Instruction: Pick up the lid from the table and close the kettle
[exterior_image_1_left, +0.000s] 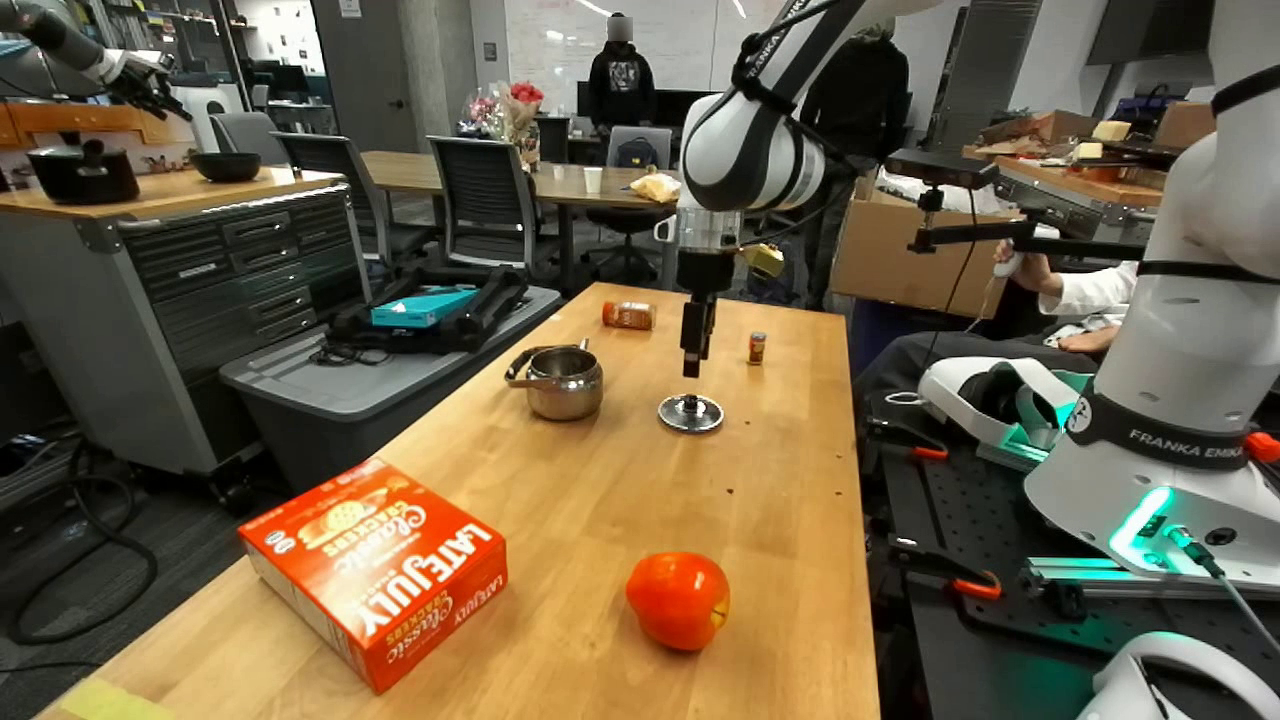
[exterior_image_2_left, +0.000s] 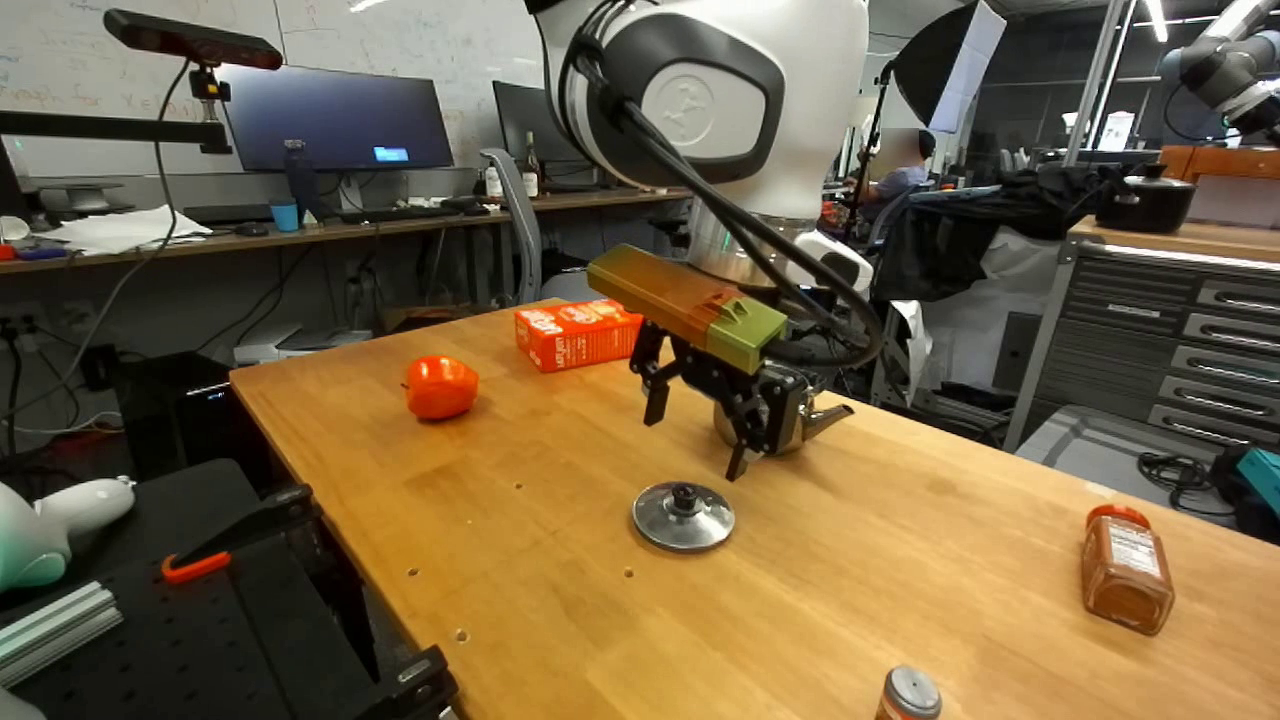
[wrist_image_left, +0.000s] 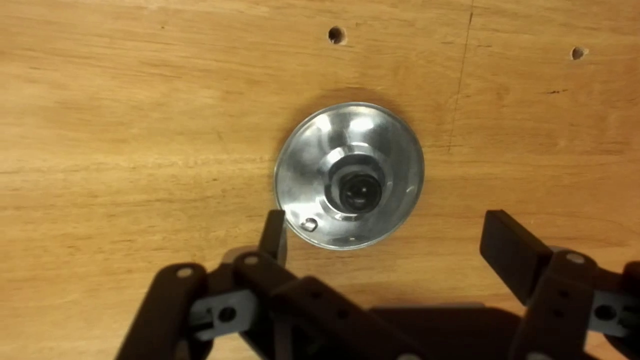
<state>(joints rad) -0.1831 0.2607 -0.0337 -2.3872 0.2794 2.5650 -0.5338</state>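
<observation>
The lid is a round silver disc with a dark knob. It lies flat on the wooden table, knob up, and also shows in an exterior view and the wrist view. The kettle is a squat silver pot with an open top, standing upright beside the lid. It is partly hidden behind the gripper in an exterior view. My gripper is open and empty above the lid, fingers pointing down, also seen in an exterior view. In the wrist view the gripper has the lid left of centre between its fingertips.
On the table are a red cracker box, an orange-red round fruit-like ball, a lying spice jar and a small upright bottle. The kettle's spout sticks out near the gripper in an exterior view.
</observation>
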